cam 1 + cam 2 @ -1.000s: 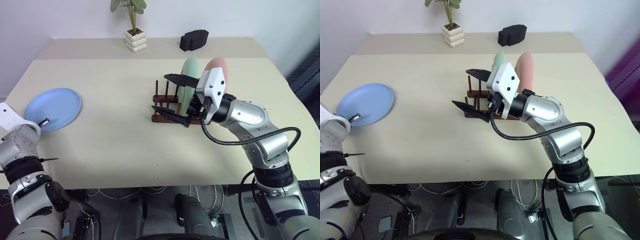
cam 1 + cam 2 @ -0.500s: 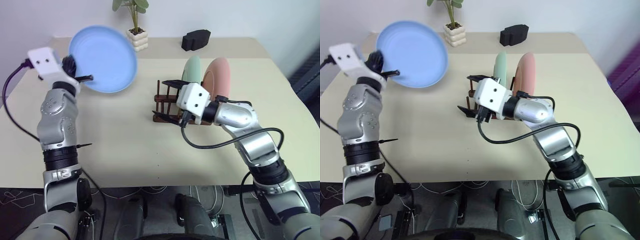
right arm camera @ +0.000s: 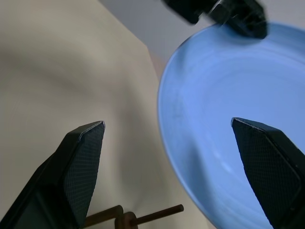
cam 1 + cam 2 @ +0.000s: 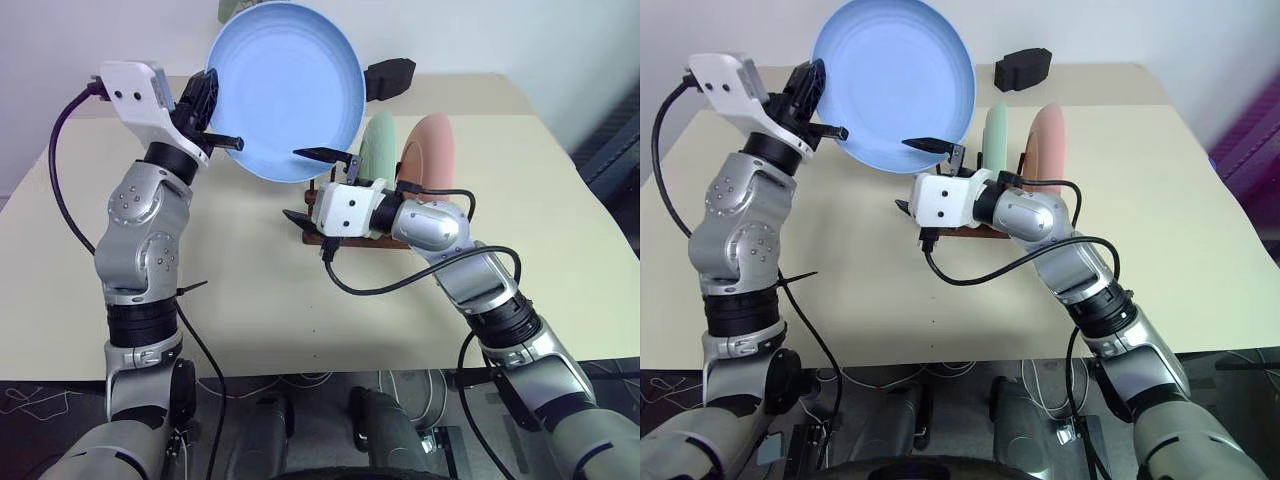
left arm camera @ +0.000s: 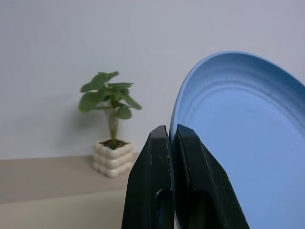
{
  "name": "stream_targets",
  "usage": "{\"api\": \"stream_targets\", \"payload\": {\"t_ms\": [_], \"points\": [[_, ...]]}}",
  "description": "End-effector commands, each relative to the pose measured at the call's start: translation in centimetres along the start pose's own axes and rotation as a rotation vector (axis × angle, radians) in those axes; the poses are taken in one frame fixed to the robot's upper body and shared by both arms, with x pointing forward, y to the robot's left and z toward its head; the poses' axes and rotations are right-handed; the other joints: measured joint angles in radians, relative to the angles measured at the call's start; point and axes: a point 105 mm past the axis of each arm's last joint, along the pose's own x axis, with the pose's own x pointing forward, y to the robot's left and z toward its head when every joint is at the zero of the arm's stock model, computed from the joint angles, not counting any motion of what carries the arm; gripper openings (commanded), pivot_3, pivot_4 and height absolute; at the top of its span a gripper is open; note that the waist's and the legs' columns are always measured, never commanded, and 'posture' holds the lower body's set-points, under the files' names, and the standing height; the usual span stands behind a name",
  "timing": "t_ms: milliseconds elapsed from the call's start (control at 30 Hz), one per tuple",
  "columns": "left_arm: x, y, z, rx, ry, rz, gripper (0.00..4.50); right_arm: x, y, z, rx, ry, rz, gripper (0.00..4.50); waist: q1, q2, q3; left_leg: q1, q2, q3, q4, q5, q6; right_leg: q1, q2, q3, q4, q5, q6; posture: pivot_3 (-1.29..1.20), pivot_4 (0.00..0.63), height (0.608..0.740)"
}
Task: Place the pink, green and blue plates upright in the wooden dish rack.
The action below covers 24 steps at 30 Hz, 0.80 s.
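My left gripper (image 4: 228, 137) is shut on the left rim of the blue plate (image 4: 285, 90) and holds it tilted high above the table. In the left wrist view its fingers (image 5: 159, 157) pinch the blue plate's (image 5: 248, 143) edge. The green plate (image 4: 380, 140) and the pink plate (image 4: 432, 150) stand upright in the wooden dish rack, whose pegs (image 3: 155, 213) show in the right wrist view. My right gripper (image 4: 292, 183) is open, level in front of the rack's left end, just under the blue plate's lower edge and holding nothing.
A potted plant (image 5: 112, 138) and a black object (image 4: 390, 78) stand at the back of the beige table (image 4: 250, 280). The table's front edge runs just ahead of my arms, and its right edge lies beyond the pink plate.
My left arm has lifted the blue plate off the table's left side and carried it up and right toward the rack. My right gripper has rolled and edged left, staying open.
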Motion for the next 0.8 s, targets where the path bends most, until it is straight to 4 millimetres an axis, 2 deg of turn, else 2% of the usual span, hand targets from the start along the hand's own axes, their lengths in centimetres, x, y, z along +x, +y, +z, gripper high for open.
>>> {"api": "stream_targets", "payload": {"t_ms": [33, 167, 233, 300, 467, 500, 700, 800], "points": [[-0.31, -0.64, 2.47, -0.014, -0.074, -0.053, 0.03, 0.36, -1.39, 0.63, -0.12, -0.017, -0.048, 4.36, 0.0, 0.0, 0.0, 0.0, 0.0, 0.0, 0.0, 0.0, 0.0, 0.0, 0.0, 0.0, 0.0, 0.0, 0.0, 0.0, 0.15, 0.737], [-0.54, -1.32, 2.64, -0.038, -0.071, -0.095, 0.03, 0.55, -1.33, 0.28, -0.17, -0.008, -0.041, 4.36, 0.001, 0.0, 0.0, 0.0, 0.0, 0.0, 0.0, 0.0, 0.0, 0.0, 0.0, 0.0, 0.0, 0.0, 0.0, 0.0, 0.15, 0.737], [-0.62, -1.44, 2.72, -0.043, -0.072, -0.104, 0.0, 0.62, -1.32, 0.32, -0.188, -0.011, -0.04, 3.8, 0.0, 0.0, 0.0, 0.0, 0.0, 0.0, 0.0, 0.0, 0.0, 0.0, 0.0, 0.0, 0.0, 0.0, 0.0, 0.0, 0.15, 0.737], [-0.68, -1.42, 2.61, -0.042, -0.066, -0.105, 0.0, 0.64, -1.38, 0.33, -0.211, -0.011, -0.041, 3.0, 0.0, 0.0, 0.0, 0.0, 0.0, 0.0, 0.0, 0.0, 0.0, 0.0, 0.0, 0.0, 0.0, 0.0, 0.0, 0.0, 0.15, 0.737], [-0.64, -1.48, 2.27, -0.043, -0.055, -0.106, 0.0, 0.61, -1.36, 0.24, -0.237, -0.007, -0.04, 0.42, 0.0, 0.0, 0.0, 0.0, 0.0, 0.0, 0.0, 0.0, 0.0, 0.0, 0.0, 0.0, 0.0, 0.0, 0.0, 0.0, 0.15, 0.737], [-0.63, -1.49, 2.24, -0.044, -0.054, -0.105, 0.0, 0.61, -1.36, 0.23, -0.237, -0.007, -0.04, 0.05, 0.0, 0.0, 0.0, 0.0, 0.0, 0.0, 0.0, 0.0, 0.0, 0.0, 0.0, 0.0, 0.0, 0.0, 0.0, 0.0, 0.15, 0.737], [-0.63, -1.54, 2.16, -0.074, -0.057, -0.104, 0.0, 0.58, -1.31, 0.27, -0.247, -0.009, -0.042, 0.05, 0.0, 0.0, 0.0, 0.0, 0.0, 0.0, 0.0, 0.0, 0.0, 0.0, 0.0, 0.0, 0.0, 0.0, 0.0, 0.0, 0.15, 0.737], [-0.7, -1.1, 2.53, -0.115, -0.082, -0.085, 1.0, 0.55, -1.52, 0.48, -0.27, -0.013, -0.058, 0.0, 0.0, 0.0, 0.0, 0.0, 0.0, 0.0, 0.0, 0.0, 0.0, 0.0, 0.0, 0.0, 0.0, 0.0, 0.0, 0.0, 0.15, 0.737]]}}
